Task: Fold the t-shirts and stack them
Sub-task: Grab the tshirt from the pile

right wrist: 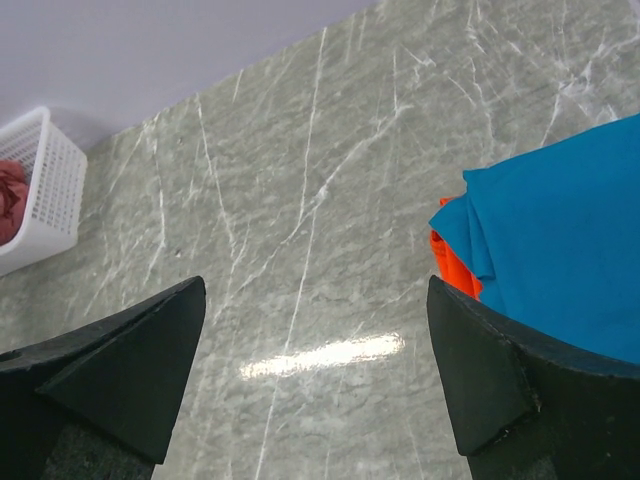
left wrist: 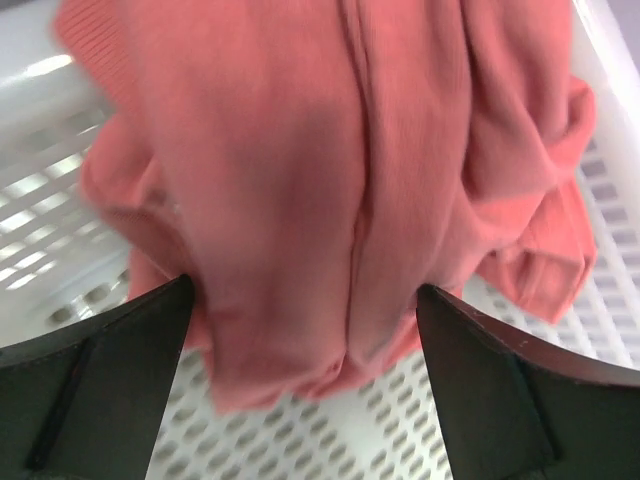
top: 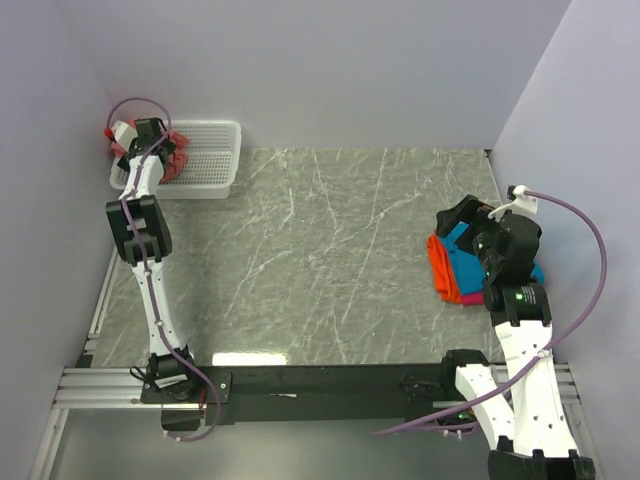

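Observation:
The salmon-red t-shirt (left wrist: 330, 180) lies crumpled in the white mesh basket (left wrist: 400, 430) at the far left (top: 178, 160). My left gripper (left wrist: 305, 300) is down in the basket (top: 215, 160), jaws wide open, with the cloth bunched between and ahead of the fingers. Whether they touch it I cannot tell. A folded stack sits at the right: teal-blue t-shirt (top: 465, 262) on top, orange (top: 438, 265) under it, magenta-pink (top: 470, 298) at the bottom edge. My right gripper (right wrist: 315, 300) is open and empty, high above the table near the teal shirt (right wrist: 560, 240) and orange edge (right wrist: 452, 265).
The grey marble table (top: 320, 260) lies between basket and stack. White walls close in the back and both sides. The basket (right wrist: 40, 190) stands against the far-left corner. A purple cable loops off each wrist.

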Controlling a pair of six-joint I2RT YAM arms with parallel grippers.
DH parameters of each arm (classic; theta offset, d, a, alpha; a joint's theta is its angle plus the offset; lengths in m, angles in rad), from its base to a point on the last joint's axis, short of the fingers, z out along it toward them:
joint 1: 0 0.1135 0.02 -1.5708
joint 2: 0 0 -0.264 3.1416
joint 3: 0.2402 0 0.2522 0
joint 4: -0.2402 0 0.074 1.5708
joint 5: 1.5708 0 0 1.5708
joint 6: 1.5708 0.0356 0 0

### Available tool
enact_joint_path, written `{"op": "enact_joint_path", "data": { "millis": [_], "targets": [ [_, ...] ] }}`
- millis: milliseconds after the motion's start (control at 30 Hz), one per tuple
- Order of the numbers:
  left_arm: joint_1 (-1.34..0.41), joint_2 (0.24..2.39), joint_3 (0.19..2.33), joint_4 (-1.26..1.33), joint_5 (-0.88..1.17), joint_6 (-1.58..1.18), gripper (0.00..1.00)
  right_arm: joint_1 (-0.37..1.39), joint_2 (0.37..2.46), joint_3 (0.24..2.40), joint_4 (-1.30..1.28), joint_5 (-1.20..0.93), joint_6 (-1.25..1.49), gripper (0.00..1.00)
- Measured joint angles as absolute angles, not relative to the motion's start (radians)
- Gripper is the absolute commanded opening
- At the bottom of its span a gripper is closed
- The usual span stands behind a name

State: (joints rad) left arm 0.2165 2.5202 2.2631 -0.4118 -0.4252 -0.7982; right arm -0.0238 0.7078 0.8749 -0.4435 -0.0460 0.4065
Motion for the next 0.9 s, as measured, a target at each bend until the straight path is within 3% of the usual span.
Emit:
{"op": "enact_joint_path", "data": {
  "millis": [233, 300, 433, 500, 567, 633, 900],
  "targets": [
    [0.218, 2.600, 2.297, -0.287, -0.424, -0.812, 0.99, -0.024, 0.708, 0.875, -0.444, -0.065, 0.431, 0.95],
    [0.218, 2.617, 2.303, -0.248, -0.424, -0.817, 0.94, -0.024, 0.709, 0.879, -0.451, -0.068, 0.437, 0.95],
    [0.220, 2.640, 2.305, -0.183, -0.424, -0.821, 0.54, -0.024, 0.714, 0.899, -0.477, -0.073, 0.442, 0.93],
    [0.220, 2.643, 2.306, -0.168, -0.418, -0.822, 0.42, -0.024, 0.724, 0.920, -0.494, -0.076, 0.441, 0.93],
    [0.221, 2.644, 2.306, -0.149, -0.408, -0.828, 0.12, -0.024, 0.731, 0.937, -0.502, -0.076, 0.440, 0.94],
    [0.222, 2.643, 2.306, -0.126, -0.398, -0.822, 0.00, -0.024, 0.731, 0.942, -0.504, -0.078, 0.440, 0.95],
    [0.223, 2.520, 2.195, -0.116, -0.363, -0.804, 0.00, -0.024, 0.695, 0.940, -0.520, -0.092, 0.419, 0.95]
  ]
}}
